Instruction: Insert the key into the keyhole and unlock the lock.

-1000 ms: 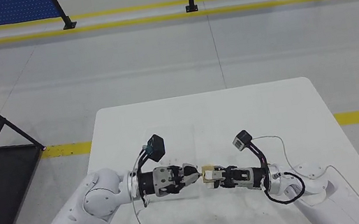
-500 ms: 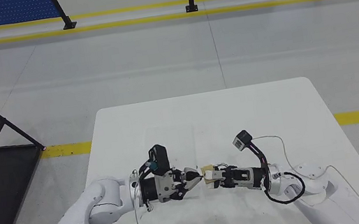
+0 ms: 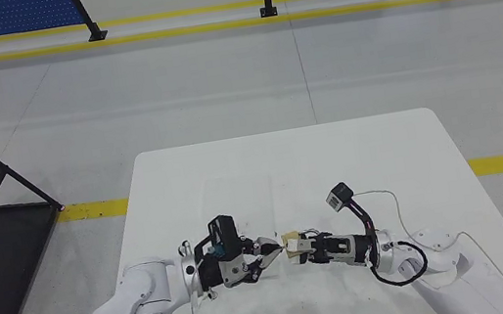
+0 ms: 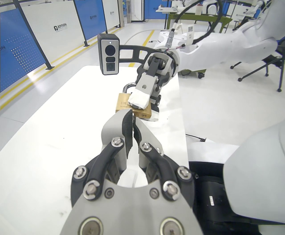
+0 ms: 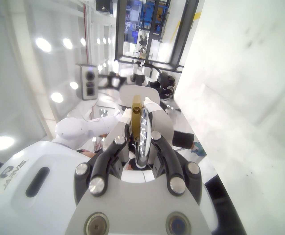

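Jaws of the left gripper (image 4: 133, 122) were pinched nearly shut on a thin sliver of metal, the key (image 4: 133, 117), with only its edge peeking out. The tips sat right up against the near end of the brass lock (image 4: 123, 104). Honestly, nobody could tell from these angles whether the key had gone in at all. The right gripper (image 4: 144, 108) had its tape-wrapped jaws clenched around the lock's body, and the chrome shackle (image 5: 142, 138) pointed back toward its own wrist. The lock was held well above the white worktop (image 3: 331, 159), near the front edge, right between the two arms.
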`<move>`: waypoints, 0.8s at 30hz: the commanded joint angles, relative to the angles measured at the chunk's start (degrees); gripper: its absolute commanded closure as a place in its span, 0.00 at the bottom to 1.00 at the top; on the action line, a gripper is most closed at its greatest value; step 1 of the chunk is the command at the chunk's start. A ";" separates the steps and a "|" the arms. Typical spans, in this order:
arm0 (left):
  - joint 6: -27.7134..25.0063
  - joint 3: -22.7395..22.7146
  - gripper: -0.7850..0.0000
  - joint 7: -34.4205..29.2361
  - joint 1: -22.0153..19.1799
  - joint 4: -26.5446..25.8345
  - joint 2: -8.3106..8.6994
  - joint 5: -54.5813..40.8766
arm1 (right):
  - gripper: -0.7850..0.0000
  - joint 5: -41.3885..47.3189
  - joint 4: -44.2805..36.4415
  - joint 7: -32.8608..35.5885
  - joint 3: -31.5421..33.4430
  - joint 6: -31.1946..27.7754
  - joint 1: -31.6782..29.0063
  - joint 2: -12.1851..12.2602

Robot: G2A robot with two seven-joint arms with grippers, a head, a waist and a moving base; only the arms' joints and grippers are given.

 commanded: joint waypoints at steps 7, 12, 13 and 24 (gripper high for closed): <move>2.10 0.58 1.00 3.83 1.10 -0.60 -0.20 7.04 | 1.00 0.00 0.00 0.00 0.00 0.00 0.00 0.00; 2.82 0.50 1.00 5.51 1.61 -1.05 -0.25 9.26 | 1.00 0.00 0.00 0.00 0.00 0.00 0.00 0.00; 2.69 0.48 1.00 5.79 1.73 -1.15 -0.24 9.51 | 1.00 0.00 0.00 0.00 0.00 0.00 0.00 0.00; 3.74 -0.14 1.00 6.53 2.63 -1.59 -0.26 11.63 | 1.00 0.00 0.00 0.00 0.00 0.00 0.00 0.00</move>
